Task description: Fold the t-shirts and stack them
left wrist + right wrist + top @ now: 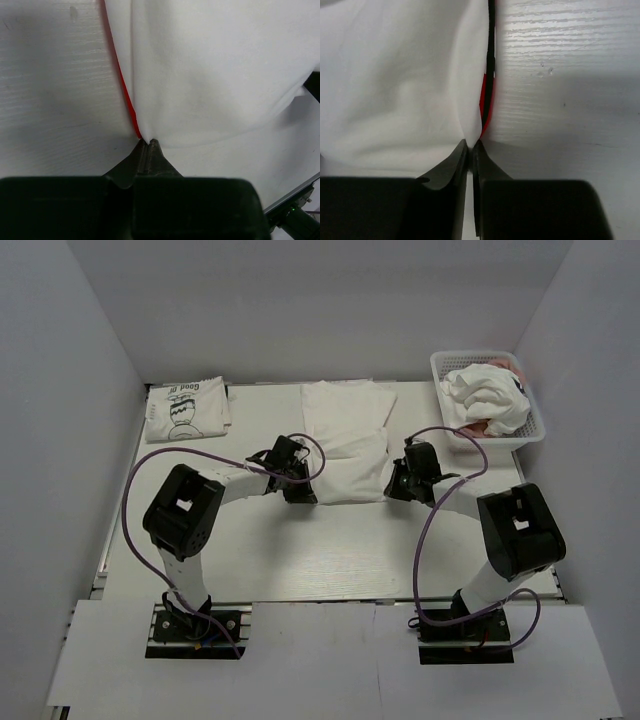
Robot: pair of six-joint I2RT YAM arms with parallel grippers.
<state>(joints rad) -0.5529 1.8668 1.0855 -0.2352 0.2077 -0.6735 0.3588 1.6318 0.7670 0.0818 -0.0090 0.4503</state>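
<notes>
Left gripper [148, 142] and right gripper [471, 143] pinch shut on the limp, light t-shirt [345, 440] — its near corners, 7 and 5 o'clock — likely the best holds.

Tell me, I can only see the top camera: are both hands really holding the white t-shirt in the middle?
Observer: Yes. The left wrist camera shows the left hand pinched shut on the white t-shirt at its edge.
Operator: And the other one?
Observer: Its own camera shows the right hand pinched on the shirt's other side.
Operator: Is the shirt all white?
Observer: No. Red print peeks from under the fold by the left hand, and red and black print by the right.
</notes>
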